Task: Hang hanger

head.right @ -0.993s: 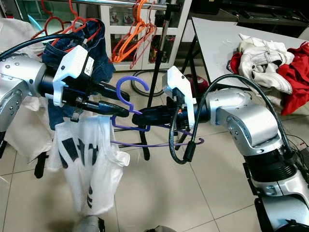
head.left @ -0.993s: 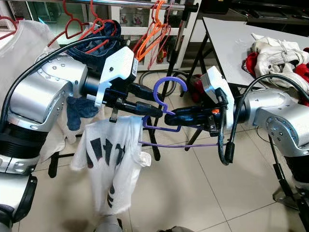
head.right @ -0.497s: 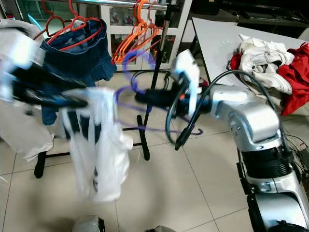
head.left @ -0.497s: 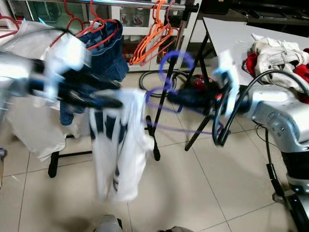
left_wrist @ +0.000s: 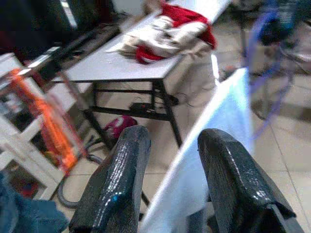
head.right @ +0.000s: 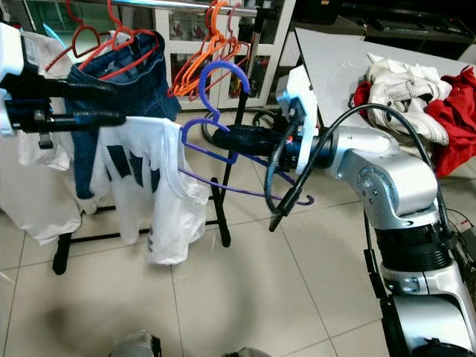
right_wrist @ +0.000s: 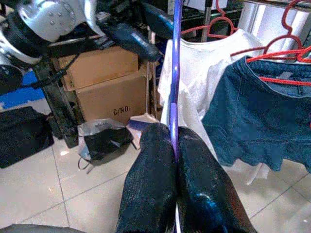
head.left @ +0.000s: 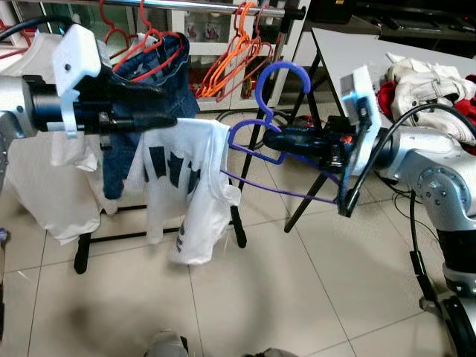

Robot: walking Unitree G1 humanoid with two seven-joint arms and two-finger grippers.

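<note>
The right claw (head.left: 279, 139) is clamped tight on the neck of the purple hanger (head.left: 277, 160), its hook (head.left: 279, 74) standing upright just below the rail (head.left: 216, 5). A white shirt (head.left: 186, 186) drapes off the hanger's far end, where the left claw (head.left: 160, 111), fingers parted, holds nothing. The hanger's long axis runs between the two claws, roughly along the rail. The right arm is nearer; the hook needs lifting up and over the rail, near the orange hangers (head.left: 234, 56).
</note>
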